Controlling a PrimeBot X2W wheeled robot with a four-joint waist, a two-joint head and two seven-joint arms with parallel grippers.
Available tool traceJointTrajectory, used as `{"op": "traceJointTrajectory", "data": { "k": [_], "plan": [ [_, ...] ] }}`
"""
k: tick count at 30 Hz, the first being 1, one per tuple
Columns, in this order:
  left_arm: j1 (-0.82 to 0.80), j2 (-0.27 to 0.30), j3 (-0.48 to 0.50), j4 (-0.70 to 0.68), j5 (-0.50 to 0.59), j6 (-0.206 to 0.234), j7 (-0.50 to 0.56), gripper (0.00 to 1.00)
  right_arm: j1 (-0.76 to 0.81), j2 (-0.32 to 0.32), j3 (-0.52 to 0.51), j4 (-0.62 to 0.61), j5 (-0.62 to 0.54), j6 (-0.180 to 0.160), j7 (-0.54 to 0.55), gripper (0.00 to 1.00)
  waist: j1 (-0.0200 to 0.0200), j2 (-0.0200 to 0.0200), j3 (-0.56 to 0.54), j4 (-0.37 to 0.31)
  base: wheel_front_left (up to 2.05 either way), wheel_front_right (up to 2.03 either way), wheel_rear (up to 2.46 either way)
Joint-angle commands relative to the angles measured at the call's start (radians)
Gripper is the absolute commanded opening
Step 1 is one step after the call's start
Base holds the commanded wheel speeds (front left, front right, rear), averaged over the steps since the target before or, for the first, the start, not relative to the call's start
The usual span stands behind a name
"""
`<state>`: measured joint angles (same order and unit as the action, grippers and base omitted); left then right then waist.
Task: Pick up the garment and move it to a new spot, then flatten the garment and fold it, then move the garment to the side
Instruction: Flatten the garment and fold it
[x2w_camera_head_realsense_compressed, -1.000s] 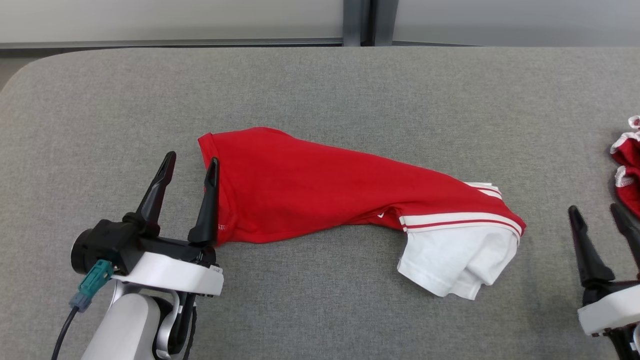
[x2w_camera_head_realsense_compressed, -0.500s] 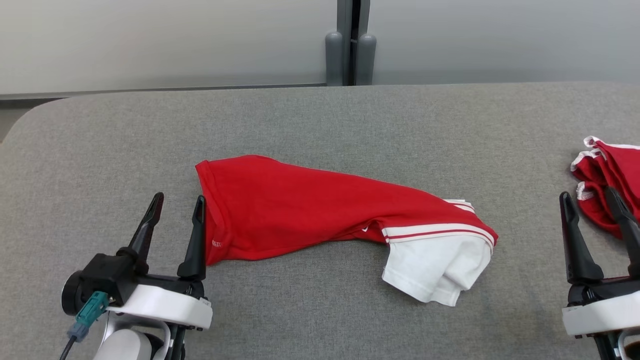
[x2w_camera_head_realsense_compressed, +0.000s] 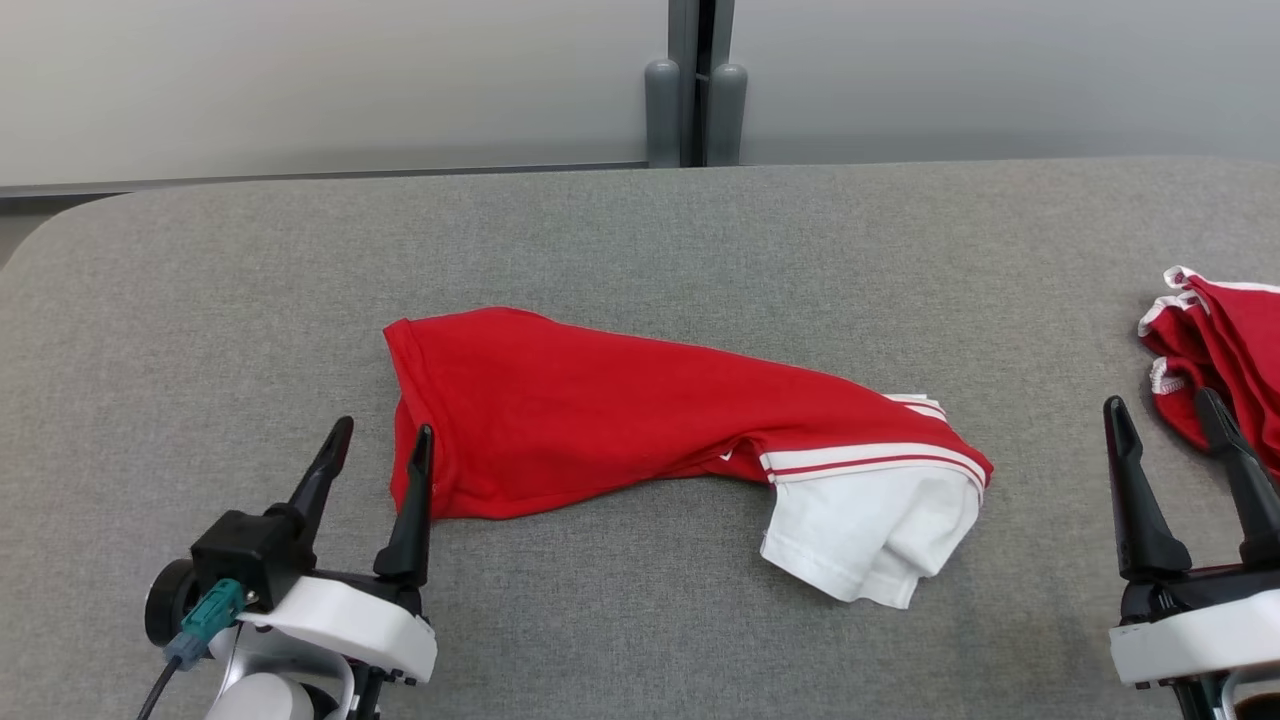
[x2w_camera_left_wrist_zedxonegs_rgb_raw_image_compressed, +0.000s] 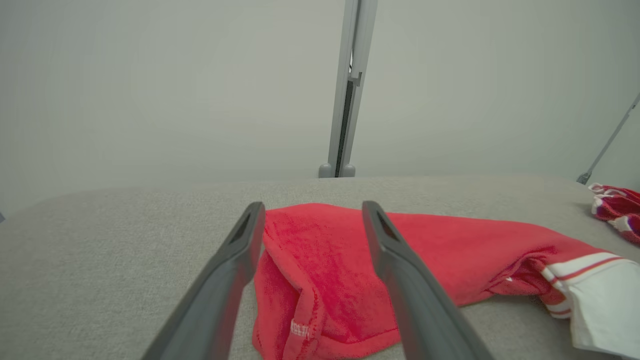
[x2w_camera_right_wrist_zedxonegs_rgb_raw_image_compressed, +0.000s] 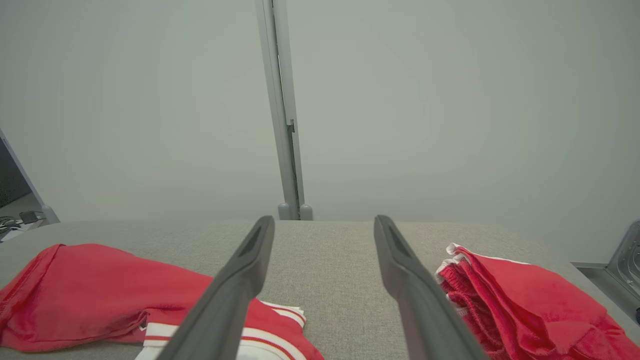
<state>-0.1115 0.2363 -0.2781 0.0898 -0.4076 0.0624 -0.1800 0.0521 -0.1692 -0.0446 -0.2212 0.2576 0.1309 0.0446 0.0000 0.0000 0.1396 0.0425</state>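
Observation:
The garment (x2w_camera_head_realsense_compressed: 620, 410) is a red shirt with a white, red-striped sleeve (x2w_camera_head_realsense_compressed: 865, 530), lying crumpled across the middle of the grey table (x2w_camera_head_realsense_compressed: 640, 230). My left gripper (x2w_camera_head_realsense_compressed: 384, 430) is open at the garment's left end, its right finger overlapping the red hem. In the left wrist view the left gripper (x2w_camera_left_wrist_zedxonegs_rgb_raw_image_compressed: 312, 205) looks along its fingers at the garment (x2w_camera_left_wrist_zedxonegs_rgb_raw_image_compressed: 450, 255), whose hem end lies between and under them. My right gripper (x2w_camera_head_realsense_compressed: 1158, 400) is open at the lower right, well clear of the sleeve. The right wrist view has the right gripper (x2w_camera_right_wrist_zedxonegs_rgb_raw_image_compressed: 324, 219) open over bare table, the garment (x2w_camera_right_wrist_zedxonegs_rgb_raw_image_compressed: 100, 290) to its left.
A second red cloth with white trim (x2w_camera_head_realsense_compressed: 1220, 340) is bunched at the table's right edge, just beyond my right gripper, also seen as the red cloth (x2w_camera_right_wrist_zedxonegs_rgb_raw_image_compressed: 525, 300). A grey post (x2w_camera_head_realsense_compressed: 695, 110) stands behind the table against a pale wall. The table's far left corner is rounded.
The head camera tilted up, bringing the back wall and post into view. My left gripper drew back toward me and slightly right, staying open at the hem. The garment has not moved.

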Motion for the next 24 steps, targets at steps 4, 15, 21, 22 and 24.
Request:
{"op": "traceJointTrajectory", "data": {
  "k": [4, 15, 21, 22, 24],
  "plan": [
    [-0.026, 0.001, -0.021, 0.063, -0.017, -0.021, 0.041, 1.00, -0.014, 0.005, 0.010, -0.005, 0.001, 0.000, 0.005, 1.00, 0.0000, 0.0000, 0.018, -0.009, 0.00, 0.00, 0.00],
    [-0.093, -0.013, -0.043, 0.299, -0.034, -0.047, 0.053, 1.00, -0.021, 0.015, 0.012, 0.013, 0.009, 0.000, 0.004, 1.00, 0.0000, 0.0000, 0.057, -0.040, 0.00, 0.00, 0.00],
    [-0.129, -0.010, -0.051, 0.361, -0.031, -0.061, 0.039, 0.00, 0.017, 0.032, 0.023, 0.038, 0.017, 0.000, 0.006, 1.00, 0.0000, 0.0000, 0.072, -0.042, 0.00, 0.00, 0.00],
    [-0.132, -0.009, -0.051, 0.366, -0.031, -0.062, 0.035, 0.00, 0.026, 0.036, 0.035, 0.042, 0.022, 0.000, 0.011, 1.00, 0.0000, 0.0000, 0.074, -0.043, 0.00, 0.00, 0.00],
    [-0.144, -0.010, -0.052, 0.382, -0.033, -0.064, 0.024, 0.00, 0.064, 0.030, 0.077, 0.075, 0.036, 0.000, 0.028, 1.00, 0.0000, 0.0000, 0.083, -0.043, 0.00, 0.00, 0.00]
  ]
}}
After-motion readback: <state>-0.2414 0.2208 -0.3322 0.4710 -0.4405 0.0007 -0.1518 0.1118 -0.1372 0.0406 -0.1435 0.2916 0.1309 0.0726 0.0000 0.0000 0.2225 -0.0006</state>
